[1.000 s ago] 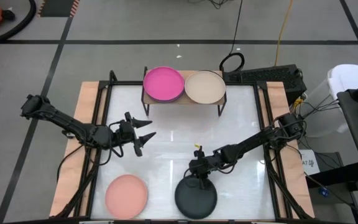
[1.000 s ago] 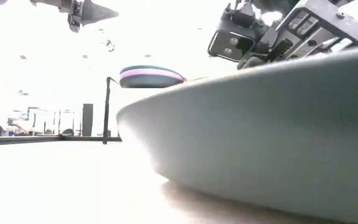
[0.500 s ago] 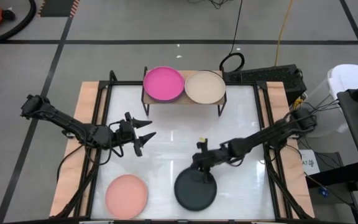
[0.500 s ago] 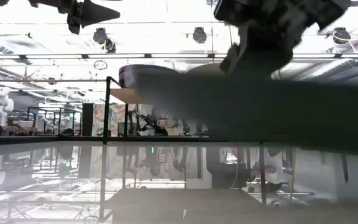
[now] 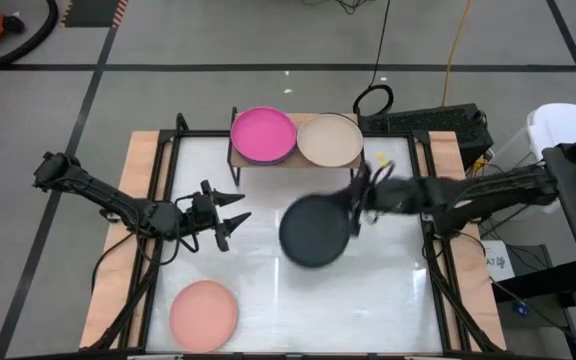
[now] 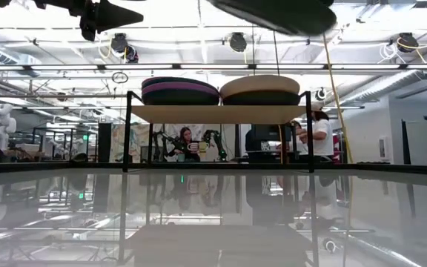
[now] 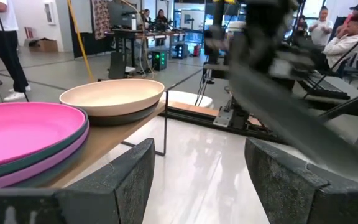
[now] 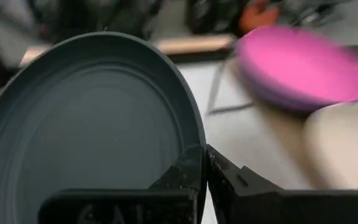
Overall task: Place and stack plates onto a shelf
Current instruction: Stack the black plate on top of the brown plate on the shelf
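The right claw [image 5: 353,208], clenched on the black plate [image 5: 314,229], has lifted it off the bench toward the shelf [image 5: 360,166], while the left claw [image 5: 236,208] hangs open.

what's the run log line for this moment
right tool: shut on black plate, held above table | left tool: open, waiting over table left | shelf: magenta and beige stacks | salmon plate: on table

Two plate stacks [image 5: 264,136] [image 5: 329,140], two single plates [image 5: 204,312] [image 5: 314,230]
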`<move>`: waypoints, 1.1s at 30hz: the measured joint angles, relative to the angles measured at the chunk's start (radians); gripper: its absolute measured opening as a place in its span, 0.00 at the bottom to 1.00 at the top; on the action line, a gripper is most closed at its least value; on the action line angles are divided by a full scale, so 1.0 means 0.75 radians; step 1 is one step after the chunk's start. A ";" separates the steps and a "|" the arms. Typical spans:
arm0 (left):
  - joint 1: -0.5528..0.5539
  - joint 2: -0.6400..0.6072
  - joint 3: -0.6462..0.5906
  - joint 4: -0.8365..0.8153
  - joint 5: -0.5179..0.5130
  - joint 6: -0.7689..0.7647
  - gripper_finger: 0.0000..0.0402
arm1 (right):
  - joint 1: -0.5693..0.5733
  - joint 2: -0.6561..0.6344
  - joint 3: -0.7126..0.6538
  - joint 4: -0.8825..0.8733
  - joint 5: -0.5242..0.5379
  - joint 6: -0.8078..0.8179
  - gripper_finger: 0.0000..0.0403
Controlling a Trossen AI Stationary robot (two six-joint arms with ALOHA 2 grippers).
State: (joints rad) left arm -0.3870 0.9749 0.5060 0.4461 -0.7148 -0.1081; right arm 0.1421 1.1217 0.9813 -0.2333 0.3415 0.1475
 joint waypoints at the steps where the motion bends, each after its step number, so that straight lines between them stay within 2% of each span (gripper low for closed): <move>1: 0.000 0.000 0.000 0.000 0.000 -0.003 0.63 | -0.039 -0.043 0.000 0.004 0.005 -0.010 0.00; 6: 0.000 0.000 0.000 0.001 0.000 -0.004 0.63 | -0.283 -0.194 0.000 0.068 0.034 -0.066 0.00; 10: 0.005 0.000 0.000 0.005 0.000 -0.004 0.63 | -0.511 -0.211 0.000 0.131 0.025 -0.120 0.00; 16: 0.008 0.000 0.000 0.012 -0.001 -0.008 0.63 | -0.873 -0.118 0.000 0.147 -0.151 -0.085 0.00; 20: 0.008 0.000 0.000 0.012 -0.001 -0.003 0.63 | -1.057 -0.031 0.000 0.238 -0.317 -0.003 0.00; 23: 0.011 0.000 0.000 0.012 -0.001 -0.002 0.63 | -1.142 0.043 0.000 0.265 -0.396 0.031 0.00; 27: 0.010 0.000 0.000 0.011 -0.001 -0.002 0.63 | -1.200 0.144 0.000 0.184 -0.460 0.043 0.00; 33: 0.010 0.000 0.000 0.010 -0.002 -0.002 0.63 | -1.211 0.234 0.000 0.147 -0.462 0.038 0.00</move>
State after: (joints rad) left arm -0.3793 0.9749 0.5060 0.4538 -0.7160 -0.1093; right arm -0.7664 1.2973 0.9813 -0.1231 -0.0053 0.1758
